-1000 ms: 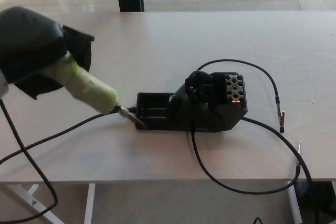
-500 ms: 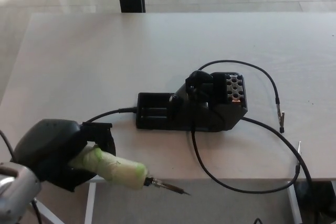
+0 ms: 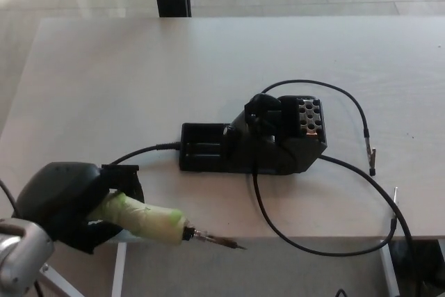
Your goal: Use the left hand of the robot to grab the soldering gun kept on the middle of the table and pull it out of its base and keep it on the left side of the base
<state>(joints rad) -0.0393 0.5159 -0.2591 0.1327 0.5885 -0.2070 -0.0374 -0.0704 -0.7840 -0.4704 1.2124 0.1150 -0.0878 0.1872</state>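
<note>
my left robot hand [image 3: 69, 203] sits low at the left of the view, over the front left corner of the tabletop [image 3: 139, 67]. its black fingers are wrapped around the soldering gun [image 3: 156, 222], closed firmly on the pale green handle so that only the front part of the grip sticks out past my hand. the gun lies nearly level, pointing to the right, and its thin metal tip [image 3: 226, 243] reaches out right at the front edge of the tabletop; from this angle i can't say whether the tip rests on the edge or hangs just above it.

the gun is clear of its base [image 3: 254, 142], which stands in the middle of the tabletop, well to the right of my hand. the base is a black block with a shallow open tray on its left end and a raised holder on its right end, topped by a plate of round holes. a black cable [image 3: 142, 152] runs from the left end of the base toward my hand. more black leads [image 3: 327, 252] loop off the right side of the base, one curving over the front edge of the tabletop, another arcing across to small metal clips near the right side.

my right robot hand doesn't show anywhere.
</note>
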